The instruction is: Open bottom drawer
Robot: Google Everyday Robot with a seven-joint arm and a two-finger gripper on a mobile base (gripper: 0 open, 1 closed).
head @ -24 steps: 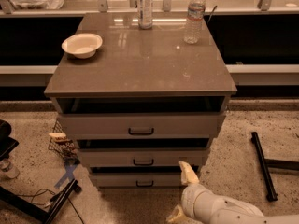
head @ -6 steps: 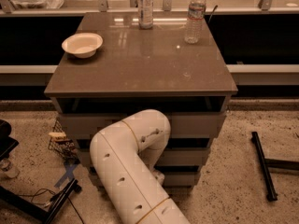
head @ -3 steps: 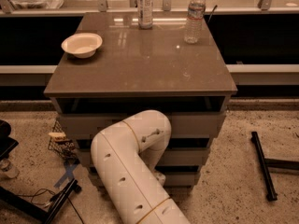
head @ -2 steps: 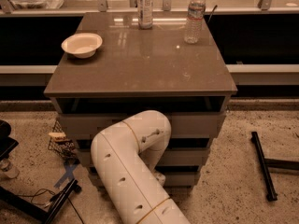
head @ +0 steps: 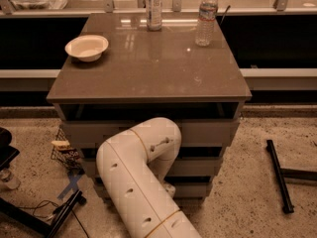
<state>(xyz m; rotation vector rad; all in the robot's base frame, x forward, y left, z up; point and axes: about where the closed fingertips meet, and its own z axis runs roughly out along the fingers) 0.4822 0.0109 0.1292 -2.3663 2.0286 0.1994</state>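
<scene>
Bottom drawer (head: 196, 190): lowest of 3 fronts under the bench (head: 148, 76), just above floor. Front shows either side of the arm (head: 136, 185); mid section and handle are hidden behind it. Tool (head: 170, 188): low at that front, mostly covered by the arm elbow, only a pale bit shows. Open or closed: cannot tell. On bench top: bowl (head: 86, 47) at left, 2 bottles (head: 206, 15) at rear.
</scene>
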